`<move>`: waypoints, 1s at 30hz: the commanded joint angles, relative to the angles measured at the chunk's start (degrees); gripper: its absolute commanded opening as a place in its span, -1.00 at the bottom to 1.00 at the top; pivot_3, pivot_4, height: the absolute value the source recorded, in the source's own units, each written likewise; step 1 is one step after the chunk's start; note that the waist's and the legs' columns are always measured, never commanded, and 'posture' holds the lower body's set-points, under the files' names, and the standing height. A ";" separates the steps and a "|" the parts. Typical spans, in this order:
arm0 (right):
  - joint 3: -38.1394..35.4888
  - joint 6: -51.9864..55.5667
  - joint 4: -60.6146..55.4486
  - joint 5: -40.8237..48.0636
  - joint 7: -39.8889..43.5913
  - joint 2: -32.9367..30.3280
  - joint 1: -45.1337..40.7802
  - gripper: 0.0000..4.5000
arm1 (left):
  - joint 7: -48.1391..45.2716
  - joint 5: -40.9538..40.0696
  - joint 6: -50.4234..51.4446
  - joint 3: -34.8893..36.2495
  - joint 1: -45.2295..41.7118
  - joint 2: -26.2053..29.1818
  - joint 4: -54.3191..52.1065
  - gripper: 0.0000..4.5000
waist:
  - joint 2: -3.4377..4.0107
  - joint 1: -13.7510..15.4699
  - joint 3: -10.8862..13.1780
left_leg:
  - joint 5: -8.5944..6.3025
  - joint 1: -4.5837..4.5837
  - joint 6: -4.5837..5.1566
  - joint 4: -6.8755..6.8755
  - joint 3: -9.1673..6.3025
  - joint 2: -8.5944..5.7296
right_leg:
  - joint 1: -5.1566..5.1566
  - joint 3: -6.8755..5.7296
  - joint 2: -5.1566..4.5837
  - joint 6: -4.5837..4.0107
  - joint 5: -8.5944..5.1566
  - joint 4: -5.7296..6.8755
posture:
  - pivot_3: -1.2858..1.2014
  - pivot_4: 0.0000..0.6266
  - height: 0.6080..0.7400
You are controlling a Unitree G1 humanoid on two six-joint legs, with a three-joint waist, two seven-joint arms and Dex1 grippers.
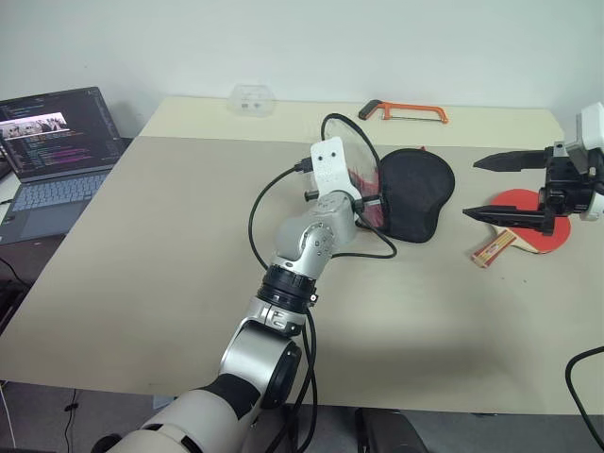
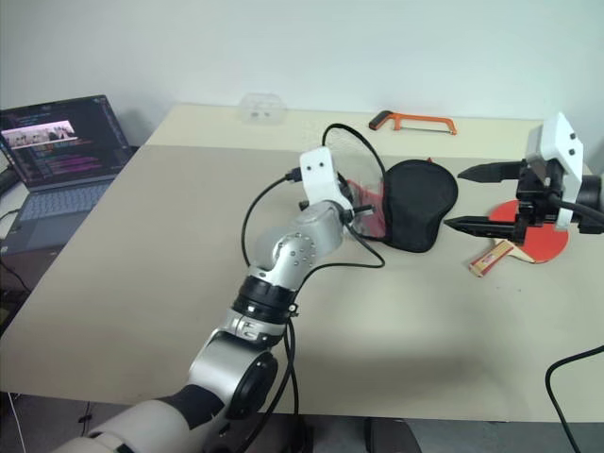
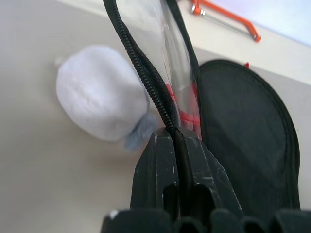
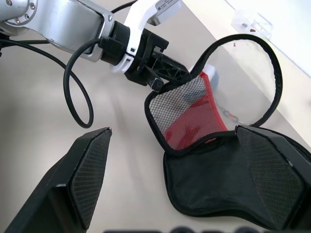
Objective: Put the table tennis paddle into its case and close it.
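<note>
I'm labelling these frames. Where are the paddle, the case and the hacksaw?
paddle (image 1: 562, 233): left eye view, on its red face.
case (image 1: 415, 193): left eye view, on the black side.
hacksaw (image 1: 412, 108): left eye view, on its orange frame.

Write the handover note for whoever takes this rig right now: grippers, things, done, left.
Left gripper: shut on the case's zip edge, holding the red flap up so the mouth stands open.
Right gripper: open, holding nothing, hovering above the paddle.
Paddle: flat on the table, beside the case on the robot's right, handle pointing towards the robot.
Case: black half lying flat on the table, grey charm beside it.
Done: case opened.
Left: pick up the paddle, slide it into the case, zip it shut.
</note>
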 commanded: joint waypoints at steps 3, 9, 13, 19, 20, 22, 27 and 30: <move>-0.37 -1.49 0.03 0.26 0.64 -0.09 -2.03 1.00 | 2.84 -4.18 3.19 -1.03 -2.82 -17.24 -5.41 -0.96 | 0.00 0.01 0.00 | 0.00 0.00 0.00 0.00 0.00 0.00 | 0.00 0.01 0.00 0.00 0.00 0.00 | 0.03 -0.52 1.00; 0.26 -1.76 0.58 0.03 1.04 0.22 -2.63 1.00 | 6.24 -7.97 6.20 -0.58 -2.22 -16.59 -8.57 -0.96 | 0.00 0.00 0.00 | 0.00 0.00 0.00 0.00 -0.02 0.00 | 0.01 0.00 0.00 0.00 0.00 0.00 | 0.03 -0.52 1.00; 0.62 -1.88 0.98 -0.11 1.34 0.45 -3.15 1.00 | 8.27 -9.50 7.03 -0.14 -2.26 -15.35 -9.69 -0.96 | 0.00 -0.02 0.00 | 0.00 0.01 0.00 0.00 -0.01 0.00 | 0.01 0.01 0.00 0.00 0.00 0.00 | 0.03 -0.52 1.00; 2.04 -2.84 2.67 -0.98 1.87 1.11 -4.39 1.00 | 11.73 -12.11 8.03 1.51 -2.52 -14.68 -10.09 -0.96 | 0.00 -0.03 0.00 | 0.00 0.01 0.00 0.00 -0.02 -0.01 | 0.01 0.02 0.00 0.00 0.00 -0.01 | 0.03 -0.52 1.00; 2.31 -2.95 2.87 -1.01 1.88 1.39 -4.67 1.00 | 12.13 -12.47 8.14 1.63 -2.54 -14.57 -10.02 -0.96 | 0.00 -0.04 0.00 | 0.00 0.01 0.00 0.00 -0.03 -0.01 | 0.01 0.01 0.00 0.00 0.00 0.00 | 0.03 -0.52 1.00; 2.86 -3.21 3.23 -1.26 1.75 2.05 -5.16 1.00 | 13.23 -13.21 8.53 1.96 -2.25 -14.47 -9.79 -0.96 | 0.00 -0.06 0.00 | 0.00 0.01 0.00 0.00 -0.03 -0.01 | 0.00 0.02 0.01 0.00 0.00 0.00 | 0.03 -0.52 1.00; 3.69 -3.75 4.19 -1.86 1.88 3.13 -6.37 1.00 | 15.68 -16.20 10.37 2.74 -1.46 -15.22 -8.95 -0.69 | 0.00 0.02 0.00 | 0.00 0.00 0.00 0.00 -0.04 -0.02 | 0.01 0.01 0.00 0.00 0.00 -0.02 | 0.03 -0.52 1.00; 3.97 -4.06 4.87 -2.18 2.08 3.44 -7.07 1.00 | 16.37 -16.99 10.31 2.57 -1.15 -15.22 -9.06 -0.23 | 0.00 -0.01 0.00 | 0.00 0.01 -0.01 0.00 -0.04 -0.02 | 0.00 0.01 0.00 0.00 0.00 -0.01 | 0.03 -0.52 1.00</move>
